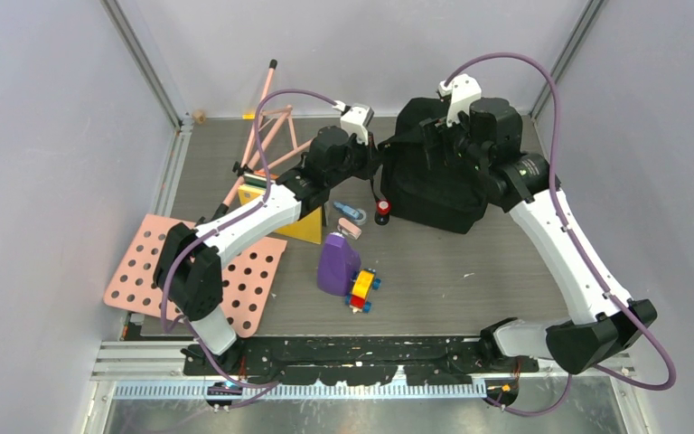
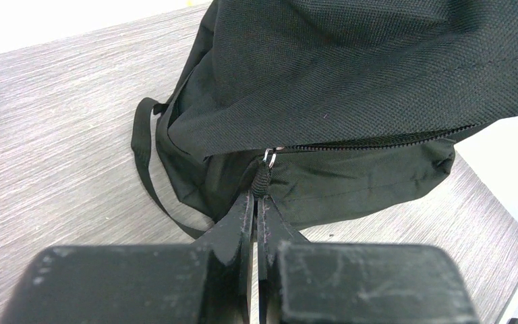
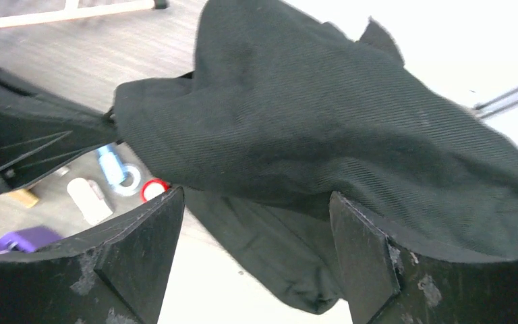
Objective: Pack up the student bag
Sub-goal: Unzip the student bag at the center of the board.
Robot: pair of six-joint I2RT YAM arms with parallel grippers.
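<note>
The student bag (image 1: 434,185), a large floppy black backpack, stands at the back middle of the table. My left gripper (image 1: 381,145) is at its left side. In the left wrist view the gripper (image 2: 256,196) is shut on the bag's black zipper pull (image 2: 262,177), at the left end of the zipper line (image 2: 378,140). My right gripper (image 1: 436,136) is over the top of the bag. In the right wrist view it (image 3: 256,197) is open wide, with the bag's black fabric (image 3: 310,115) lying across just beyond the fingertips.
A purple bottle-like container (image 1: 337,262) and a yellow, red and blue toy block (image 1: 362,289) lie in front of the bag. A yellow box (image 1: 305,226), a blue ring (image 1: 351,211) and a red-capped item (image 1: 382,210) lie near them. A pink perforated board (image 1: 253,285) and a pink rod frame (image 1: 267,136) are on the left.
</note>
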